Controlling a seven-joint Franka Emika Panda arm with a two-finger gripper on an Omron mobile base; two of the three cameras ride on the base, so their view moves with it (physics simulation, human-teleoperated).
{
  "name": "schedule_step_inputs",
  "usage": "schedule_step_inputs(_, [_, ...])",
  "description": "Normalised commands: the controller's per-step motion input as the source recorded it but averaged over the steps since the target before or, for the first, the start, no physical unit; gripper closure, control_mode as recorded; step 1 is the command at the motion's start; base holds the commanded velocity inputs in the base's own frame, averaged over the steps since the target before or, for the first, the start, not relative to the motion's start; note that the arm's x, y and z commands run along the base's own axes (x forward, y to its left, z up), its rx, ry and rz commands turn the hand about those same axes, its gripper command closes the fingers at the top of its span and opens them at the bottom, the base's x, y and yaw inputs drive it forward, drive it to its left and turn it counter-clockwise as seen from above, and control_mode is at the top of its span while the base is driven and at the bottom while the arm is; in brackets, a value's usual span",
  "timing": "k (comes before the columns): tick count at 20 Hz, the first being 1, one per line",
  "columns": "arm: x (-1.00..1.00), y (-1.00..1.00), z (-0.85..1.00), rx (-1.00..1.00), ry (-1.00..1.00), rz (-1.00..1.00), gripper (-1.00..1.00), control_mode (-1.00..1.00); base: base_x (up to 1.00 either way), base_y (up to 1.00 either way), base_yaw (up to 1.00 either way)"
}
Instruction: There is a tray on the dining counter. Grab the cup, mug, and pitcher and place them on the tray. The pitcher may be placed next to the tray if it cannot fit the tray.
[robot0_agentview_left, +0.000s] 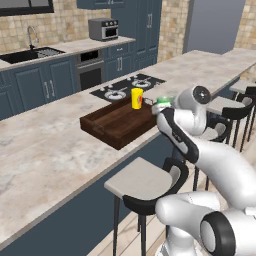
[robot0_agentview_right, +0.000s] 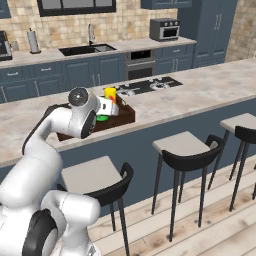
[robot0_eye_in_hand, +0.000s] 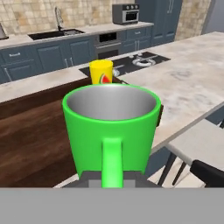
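Observation:
My gripper (robot0_eye_in_hand: 111, 179) is shut on the handle of the green mug (robot0_eye_in_hand: 111, 122), which it holds upright in the air at the near right end of the dark wooden tray (robot0_eye_in_hand: 30, 140). The yellow cup (robot0_eye_in_hand: 101, 72) stands upright in the tray's far right corner, just behind the mug. In the left base view the mug (robot0_agentview_left: 162, 102) peeks out beside my wrist, right of the tray (robot0_agentview_left: 112, 125) and the cup (robot0_agentview_left: 137, 98) on the dining counter (robot0_agentview_left: 45, 150). The right base view has the mug (robot0_agentview_right: 102, 118) under the hand, by the cup (robot0_agentview_right: 110, 93). The pitcher is out of view.
A black stovetop (robot0_agentview_left: 127, 86) lies in the counter just behind the tray. Bar stools (robot0_agentview_right: 182, 147) stand along the counter's near side below my arm. A sink (robot0_agentview_right: 85, 49) and a toaster oven (robot0_agentview_right: 164, 29) sit on the back counter.

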Motion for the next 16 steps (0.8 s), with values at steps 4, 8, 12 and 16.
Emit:
schedule_step_inputs(4, [0.53, -0.06, 0.0, 0.04, 0.0, 0.0, 1.0, -1.0, 0.0, 0.0, 0.0])
schedule_step_inputs(8, [0.49, 0.0, 0.0, 0.01, 0.01, 0.0, 1.0, -1.0, 0.0, 0.0, 0.0])
schedule_step_inputs(12, [0.38, 0.0, -0.04, 0.0, 0.01, 0.0, 1.0, -1.0, 0.0, 0.0, 0.0])
schedule_step_inputs(16, [0.31, 0.0, -0.18, 0.0, 0.0, 0.0, 1.0, -1.0, 0.0, 0.0, 0.0])
